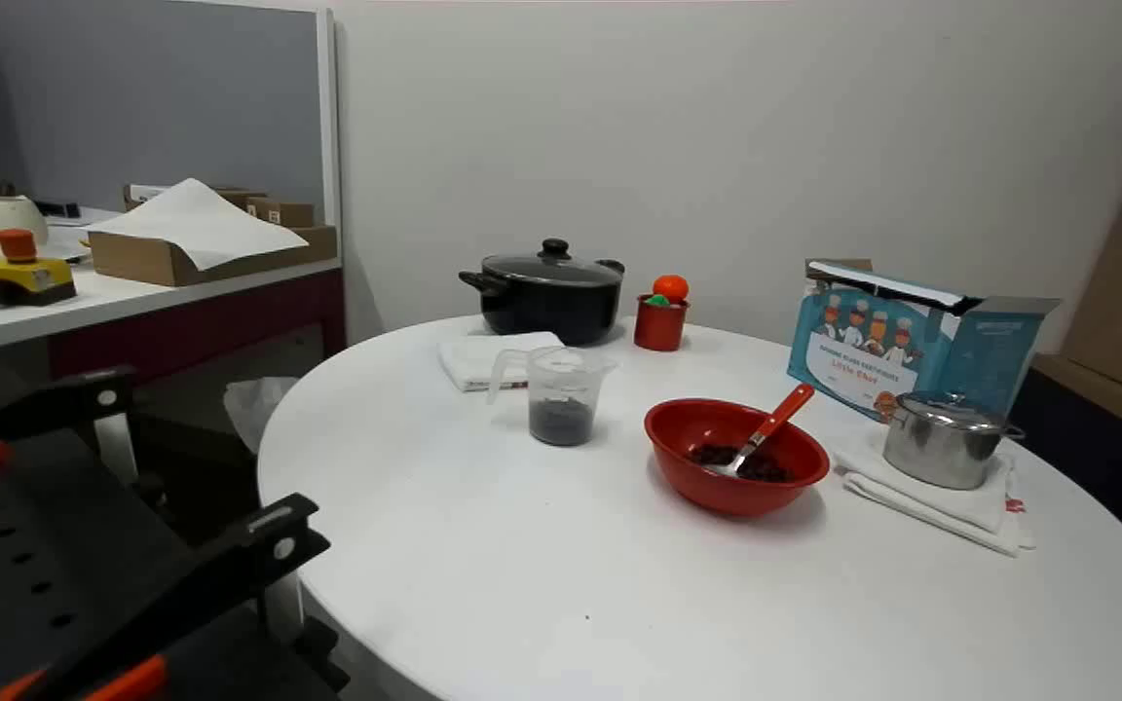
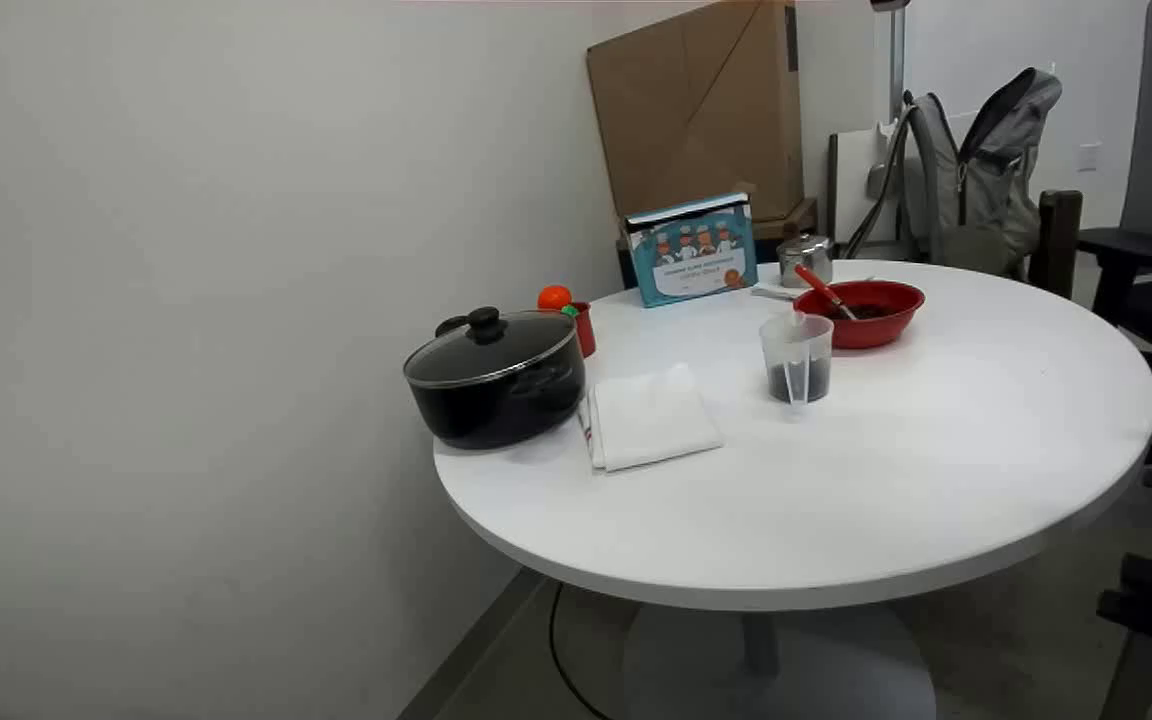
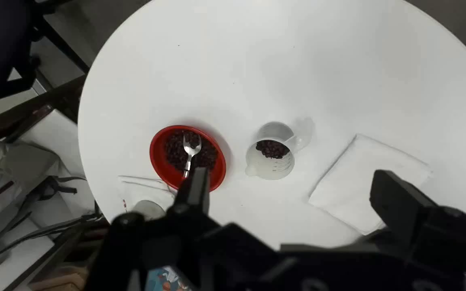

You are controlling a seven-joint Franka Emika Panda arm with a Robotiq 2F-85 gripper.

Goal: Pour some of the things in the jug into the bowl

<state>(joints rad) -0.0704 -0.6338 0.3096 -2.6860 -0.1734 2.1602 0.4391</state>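
The jug [image 1: 564, 394] stands upright on the desk [image 1: 483, 584], near the centre of the frame in an exterior view; the small dark pieces [image 3: 272, 149] lie in its lower part. The bowl [image 1: 731, 498] sits to its right there, near but apart, with dark matter [image 3: 176, 149] inside and a red-handled utensil [image 1: 777, 419] leaning over its upper right rim. In the wrist view the gripper [image 3: 291, 178] comes in from the bottom of the frame, its fingers [image 3: 198, 190] well apart and clasping nothing; neither exterior view shows it.

The step in hand looks like the approach to the jug, which is not yet grasped. How far the pour stands I cannot tell, as the bowl holds dark matter too. The next move probably calls for coming down with a finger on either side of the jug's body or handle, then a level lift. Its spout faces right, toward the bowl, in that exterior view, so a short, gentle tilt that way, clear of the utensil, should release only some.
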